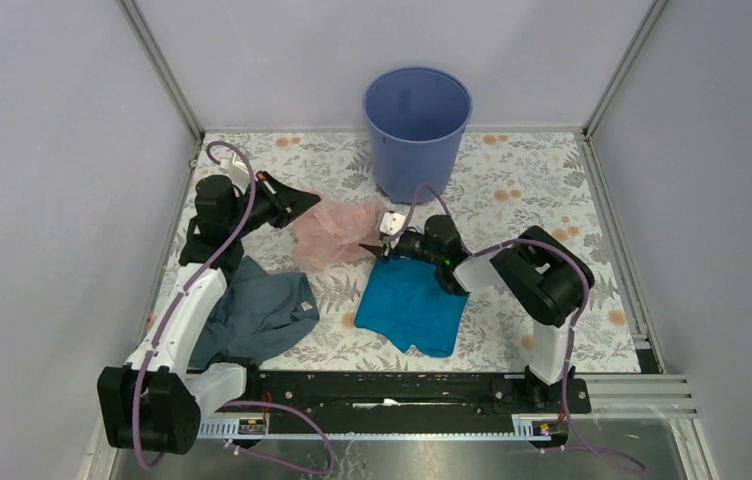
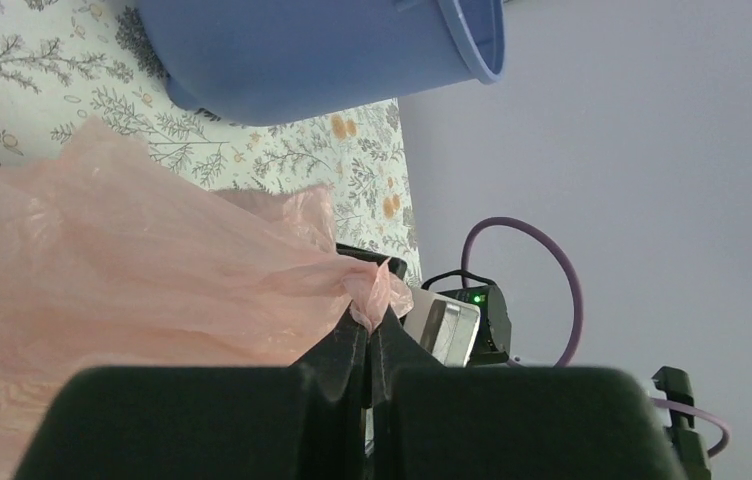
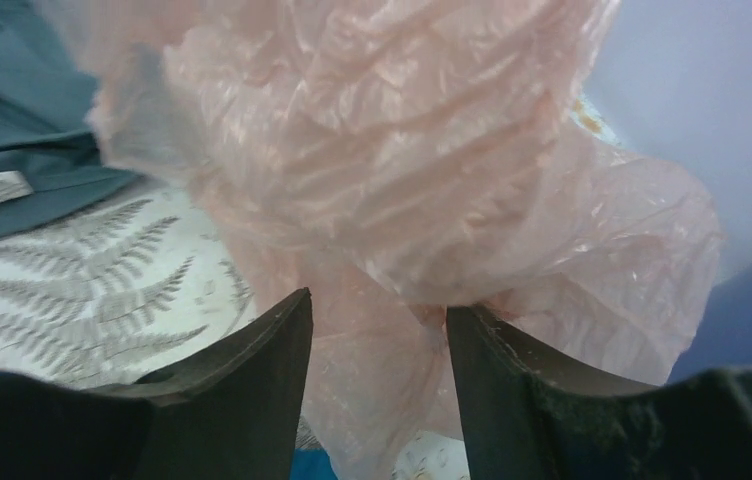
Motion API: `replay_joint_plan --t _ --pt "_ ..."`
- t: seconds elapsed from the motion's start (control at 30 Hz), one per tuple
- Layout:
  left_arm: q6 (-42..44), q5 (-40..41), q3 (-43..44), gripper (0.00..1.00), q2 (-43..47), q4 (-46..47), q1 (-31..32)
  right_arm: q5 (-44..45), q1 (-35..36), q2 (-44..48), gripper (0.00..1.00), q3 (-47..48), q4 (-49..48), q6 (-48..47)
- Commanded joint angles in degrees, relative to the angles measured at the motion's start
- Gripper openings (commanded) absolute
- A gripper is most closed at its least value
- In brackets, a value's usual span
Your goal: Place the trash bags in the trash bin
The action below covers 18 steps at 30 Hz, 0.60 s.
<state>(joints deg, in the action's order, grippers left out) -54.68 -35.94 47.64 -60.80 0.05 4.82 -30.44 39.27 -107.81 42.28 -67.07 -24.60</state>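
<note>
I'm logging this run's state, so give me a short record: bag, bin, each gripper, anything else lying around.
trash bag: pink, crumpled, between the two grippers, outside the bin
trash bin: blue, upright, beyond the bag, no bag seen inside
left gripper: jaws shut on the trash bag
right gripper: jaws open, bag plastic between them
other: teal cloth; grey cloth

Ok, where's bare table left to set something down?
Best: bare table right of the trash bin, in the back-right corner. Smaller patch left of the bin, behind the left gripper. Centre is crowded: pink trash bag between left gripper and right gripper, teal cloth nearer, grey cloth front-left.
</note>
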Motion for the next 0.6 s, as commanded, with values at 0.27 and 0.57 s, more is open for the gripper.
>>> replay_joint_plan --t 0.27,0.57 --pt "-13.4 -2.0 -1.6 0.0 -2.8 10.9 -0.3 9.1 3.2 -13.3 0.17 12.4 -11.0 -10.9" --pt "-15.5 5.7 -2.2 0.0 0.6 3.4 -6.8 5.9 3.4 -4.8 0.0 2.4 -9.0 -8.5"
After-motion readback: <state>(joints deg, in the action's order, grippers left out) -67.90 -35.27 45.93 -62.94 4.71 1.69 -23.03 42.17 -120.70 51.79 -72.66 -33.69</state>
